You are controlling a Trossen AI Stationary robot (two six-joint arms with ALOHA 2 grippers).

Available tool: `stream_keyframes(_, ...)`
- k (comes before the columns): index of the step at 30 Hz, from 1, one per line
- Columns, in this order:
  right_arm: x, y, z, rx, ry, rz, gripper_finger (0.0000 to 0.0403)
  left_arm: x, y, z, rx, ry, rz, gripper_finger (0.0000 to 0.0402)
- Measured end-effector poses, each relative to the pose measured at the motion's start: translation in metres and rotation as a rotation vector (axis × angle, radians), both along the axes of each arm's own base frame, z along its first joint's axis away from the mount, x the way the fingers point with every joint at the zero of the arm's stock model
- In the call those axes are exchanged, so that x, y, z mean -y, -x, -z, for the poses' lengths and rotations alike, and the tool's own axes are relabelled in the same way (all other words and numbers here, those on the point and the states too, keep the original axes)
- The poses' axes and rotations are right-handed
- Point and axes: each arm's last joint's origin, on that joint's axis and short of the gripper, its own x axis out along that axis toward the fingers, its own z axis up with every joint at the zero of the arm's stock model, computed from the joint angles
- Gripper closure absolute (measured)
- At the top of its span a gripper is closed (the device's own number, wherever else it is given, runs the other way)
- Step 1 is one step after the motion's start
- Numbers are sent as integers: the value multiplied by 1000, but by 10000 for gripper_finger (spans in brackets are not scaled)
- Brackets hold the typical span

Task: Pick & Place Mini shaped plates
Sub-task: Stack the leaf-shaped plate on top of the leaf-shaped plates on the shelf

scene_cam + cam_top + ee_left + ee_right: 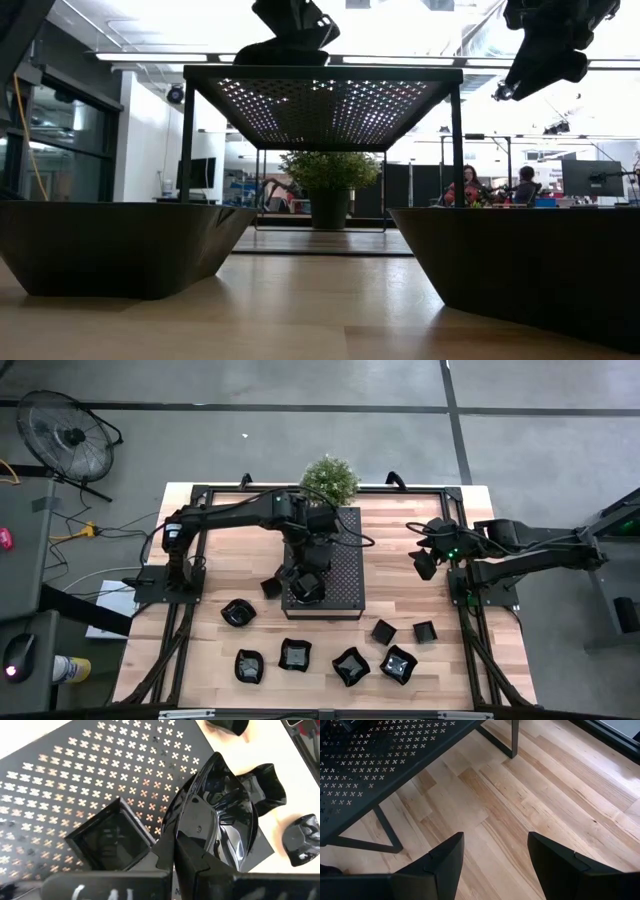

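Plates of glossy black lie scattered along the near half of the table [400, 540], and we see one wavy-rimmed plate [225, 815] clenched by its rim in the left gripper [182, 850] over the near part of the perforated tray [345, 575], beside a square plate [110, 837] resting there. Our right gripper [495, 857] hangs released above bare wood at the right.

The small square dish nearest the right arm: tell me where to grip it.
Grip the small square dish by one upright side wall, coming straight down from above with the open right gripper. It sits flat on the table, mouth up, with bare wood around it.
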Motion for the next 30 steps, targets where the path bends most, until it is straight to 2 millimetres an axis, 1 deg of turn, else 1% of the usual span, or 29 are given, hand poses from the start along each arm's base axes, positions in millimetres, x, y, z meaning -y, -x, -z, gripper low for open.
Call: stream_keyframes(30, 0, 0, 0, -1, 2, -3, 188, 0, 0, 0, 3, 14, 5, 401)
